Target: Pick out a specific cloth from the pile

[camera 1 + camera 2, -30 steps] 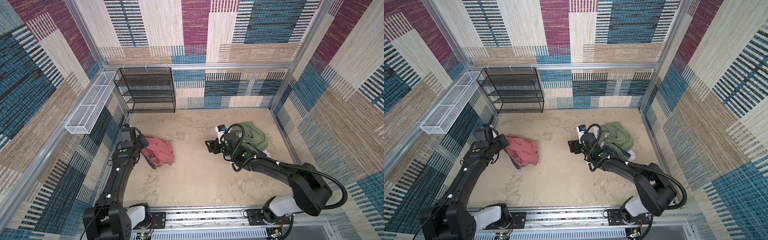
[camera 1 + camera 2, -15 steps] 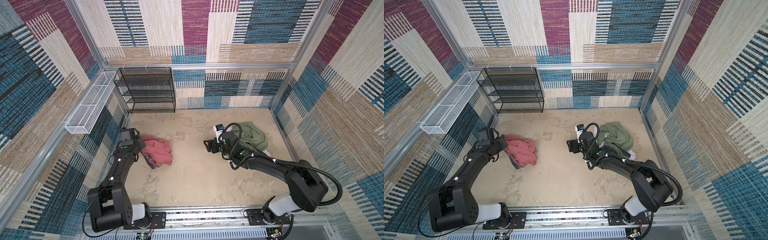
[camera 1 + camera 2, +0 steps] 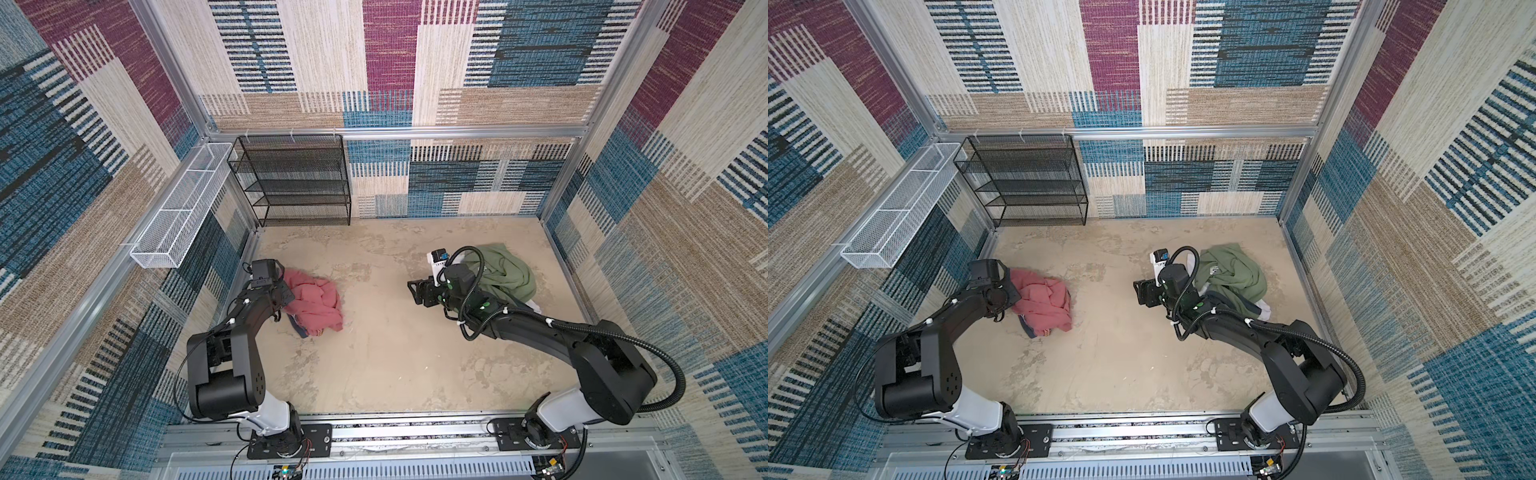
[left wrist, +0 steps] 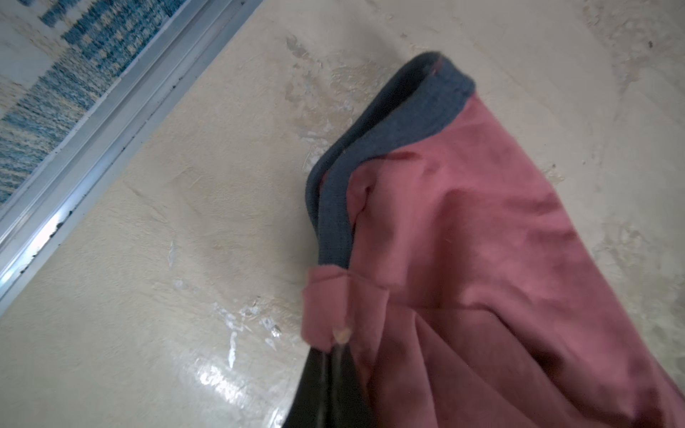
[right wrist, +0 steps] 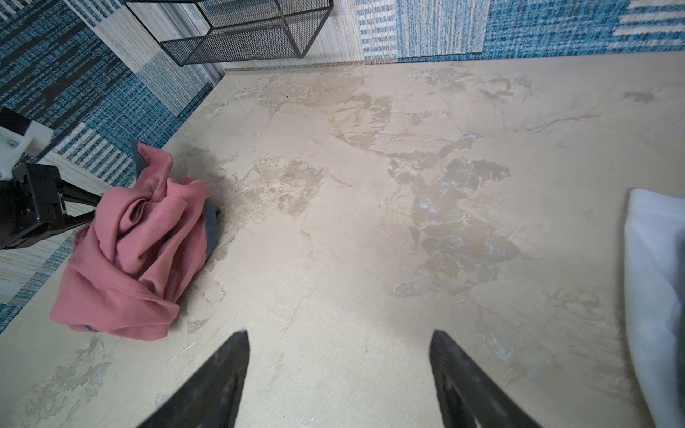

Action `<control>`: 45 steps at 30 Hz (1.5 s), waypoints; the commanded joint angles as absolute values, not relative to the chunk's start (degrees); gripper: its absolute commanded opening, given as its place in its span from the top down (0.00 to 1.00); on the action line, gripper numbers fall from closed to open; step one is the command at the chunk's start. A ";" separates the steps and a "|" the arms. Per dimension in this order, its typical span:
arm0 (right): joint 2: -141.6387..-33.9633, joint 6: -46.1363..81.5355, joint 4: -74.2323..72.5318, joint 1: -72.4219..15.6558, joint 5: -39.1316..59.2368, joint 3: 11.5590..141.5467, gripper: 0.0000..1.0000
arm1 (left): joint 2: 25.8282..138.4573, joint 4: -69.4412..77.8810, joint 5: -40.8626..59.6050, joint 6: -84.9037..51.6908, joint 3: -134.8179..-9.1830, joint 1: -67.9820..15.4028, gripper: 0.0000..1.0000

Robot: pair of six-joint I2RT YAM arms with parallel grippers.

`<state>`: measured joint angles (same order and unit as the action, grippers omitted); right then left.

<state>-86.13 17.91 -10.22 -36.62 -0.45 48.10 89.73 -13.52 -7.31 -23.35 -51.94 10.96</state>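
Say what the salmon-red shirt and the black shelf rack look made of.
Salmon-red shirt: soft matte knit, probably cotton jersey; it creases loosely, and its navy trim shows ribbing. Black shelf rack: likely painted metal mesh; thin rigid wires, see-through shelves.

Evenly bright. Crisp in both top views, bowed toward three and nine o'clock. Blurred at left wrist, glaring off the table; shadowed beside the cloth.

- Beige mottled tabletop — worn, patchy.
- Crumpled salmon-red T-shirt with navy trim — left side.
- Olive-green garment heaped over white cloth, right side.
- Black wire-mesh rack at the back.
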 commanded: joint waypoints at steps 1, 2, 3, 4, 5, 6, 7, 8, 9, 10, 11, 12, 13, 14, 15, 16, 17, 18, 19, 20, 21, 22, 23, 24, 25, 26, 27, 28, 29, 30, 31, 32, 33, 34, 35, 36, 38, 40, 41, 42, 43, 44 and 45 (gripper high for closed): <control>-86.12 17.87 -10.83 -36.56 -0.97 48.72 0.21 | 90.17 -11.89 -7.08 -23.00 -51.80 11.07 1.00; -86.09 17.96 -10.78 -36.56 -0.84 48.65 0.21 | 90.45 -11.21 -6.71 -22.98 -51.52 11.07 1.00; -86.09 18.07 -10.97 -36.56 -0.70 48.48 0.21 | 90.73 -11.15 -6.83 -22.94 -51.62 11.06 1.00; -86.05 18.10 -11.27 -36.58 -0.57 48.30 0.20 | 91.30 -11.36 -6.94 -22.85 -51.92 11.06 1.00; -86.09 18.16 -11.38 -36.56 -0.48 48.17 0.20 | 91.93 -11.53 -6.75 -22.78 -52.11 11.00 1.00; -86.16 18.14 -11.31 -36.56 -0.52 48.16 0.20 | 92.48 -11.49 -6.20 -22.75 -52.29 11.00 1.00; -86.30 18.12 -11.11 -36.56 -0.59 48.32 0.20 | 92.85 -12.13 -5.79 -22.21 -52.65 11.07 1.00; -86.39 18.16 -10.76 -36.56 -0.59 48.58 0.20 | 93.08 -12.90 -5.63 -22.15 -53.07 11.05 1.00; -86.28 18.13 -10.64 -36.57 -0.51 48.77 0.20 | 93.08 -13.09 -5.39 -21.94 -53.13 11.07 1.00; -86.14 18.15 -10.66 -36.56 -0.63 48.78 0.20 | 92.86 -13.19 -5.49 -21.89 -53.02 11.07 1.00; -85.88 18.13 -10.94 -36.56 -0.67 48.54 0.20 | 92.28 -13.11 -5.54 -21.88 -52.73 11.02 1.00; -85.67 18.12 -11.24 -36.56 -0.91 48.39 0.20 | 91.79 -13.01 -5.62 -21.93 -52.44 11.00 1.00; -85.61 18.13 -11.36 -36.56 -1.09 48.25 0.20 | 91.04 -12.98 -5.66 -21.97 -52.22 11.02 1.00; -85.68 18.35 -11.36 -36.56 -1.14 48.37 0.19 | 90.36 -13.43 -5.82 -21.98 -52.28 11.07 1.00; -85.69 18.39 -11.23 -36.56 -1.06 48.49 0.19 | 89.79 -14.21 -6.21 -21.99 -52.51 11.07 0.91; -85.77 18.59 -11.17 -36.56 -0.80 48.55 0.19 | 89.30 -14.85 -6.92 -22.06 -52.79 11.02 0.77; -85.80 18.64 -11.39 -36.57 -0.50 48.56 0.19 | 88.59 -15.35 -7.69 -22.15 -52.78 11.06 0.68; -85.80 18.72 -11.62 -36.56 -0.44 48.47 0.19 | 87.98 -15.66 -8.18 -22.06 -52.69 11.03 0.63; -85.90 18.71 -11.72 -36.56 -0.41 48.42 0.19 | 87.21 -15.93 -8.76 -22.21 -52.59 11.07 0.61; -86.02 18.63 -11.58 -36.56 -0.42 48.58 0.19 | 86.35 -16.24 -8.91 -22.37 -52.35 11.07 0.60; -86.06 18.54 -11.23 -36.56 -0.49 48.81 0.19 | 85.65 -16.54 -8.89 -22.49 -52.22 11.06 0.60; -86.09 18.41 -10.78 -36.56 -0.39 49.19 0.19 | 84.55 -17.06 -8.84 -22.66 -52.14 11.03 0.60; -86.08 18.28 -10.61 -36.56 -0.33 49.48 0.19 | 83.41 -17.36 -8.72 -22.76 -52.07 11.01 0.60; -86.05 18.05 -10.55 -36.56 -0.33 49.52 0.19 | 82.36 -17.53 -8.68 -22.94 -51.88 10.97 0.59; -85.95 17.87 -10.75 -36.56 -0.33 49.65 0.19 | 80.80 -17.74 -8.35 -23.23 -51.62 10.91 0.59; -85.94 17.75 -10.80 -36.56 -0.52 49.63 0.19 | 79.12 -17.75 -7.96 -23.58 -51.23 10.69 0.60; -85.96 17.75 -10.82 -36.56 -0.66 49.61 0.19 | 77.69 -17.87 -7.57 -23.92 -50.92 10.44 0.59; -86.13 17.77 -10.93 -36.56 -0.70 49.79 0.19 | 75.90 -18.24 -6.92 -24.49 -50.72 10.04 0.60; -86.24 18.07 -10.98 -36.56 -0.48 49.81 0.19 | 74.02 -18.56 -5.95 -25.00 -50.44 9.07 0.60; -86.50 18.31 -11.33 -36.58 -0.21 49.80 0.19 | 72.63 -18.55 -4.86 -25.11 -50.20 7.97 0.60; -86.86 18.61 -11.82 -36.56 0.17 49.62 0.19 | 70.86 -18.93 -4.65 -25.20 -50.04 6.01 0.60; -87.31 18.84 -12.02 -36.57 0.56 49.62 0.19 | 69.31 -19.56 -5.02 -25.35 -49.77 3.86 0.59; -87.65 19.12 -12.20 -36.56 0.95 49.76 0.19 | 68.21 -19.70 -5.12 -25.19 -49.43 1.93 0.59; -87.90 19.44 -12.15 -36.57 1.30 49.86 0.19 | 67.07 -20.21 -5.98 -25.05 -49.26 -0.61 0.59; -88.17 19.61 -12.04 -36.56 1.49 49.96 0.19 | 66.36 -20.97 -6.93 -25.11 -49.30 -3.03 0.59; -88.15 19.75 -12.07 -36.56 1.66 49.97 0.19 | 65.92 -21.31 -6.73 -25.37 -49.01 -4.68 0.60; -87.58 19.66 -12.12 -36.56 1.63 49.83 0.19 | 65.62 -21.35 -4.58 -26.05 -48.27 -7.31 0.61; -86.98 19.30 -11.68 -36.56 0.94 49.78 0.19 | 66.03 -21.44 -3.53 -26.53 -47.38 -9.05 0.62; -86.66 19.08 -11.43 -36.58 0.52 49.68 0.19 | 66.46 -21.37 -3.43 -26.79 -46.78 -9.67 0.62; -86.32 18.88 -11.31 -36.56 0.35 49.61 0.19 | 66.86 -21.38 -3.43 -26.80 -46.51 -10.07 0.62; -86.01 18.74 -11.10 -36.56 0.14 49.49 0.19 | 67.57 -21.36 -3.50 -26.76 -46.22 -10.36 0.63; -85.77 18.66 -11.09 -36.56 0.05 49.45 0.19 | 68.27 -21.24 -3.39 -26.73 -46.06 -10.46 0.63; -85.57 18.65 -11.12 -36.56 -0.04 49.24 0.19 | 69.20 -20.97 -3.11 -26.59 -45.80 -10.55 0.63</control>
<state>-86.26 18.76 -10.44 -36.62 0.86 49.43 68.03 -20.58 -3.88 -25.56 -46.28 -10.41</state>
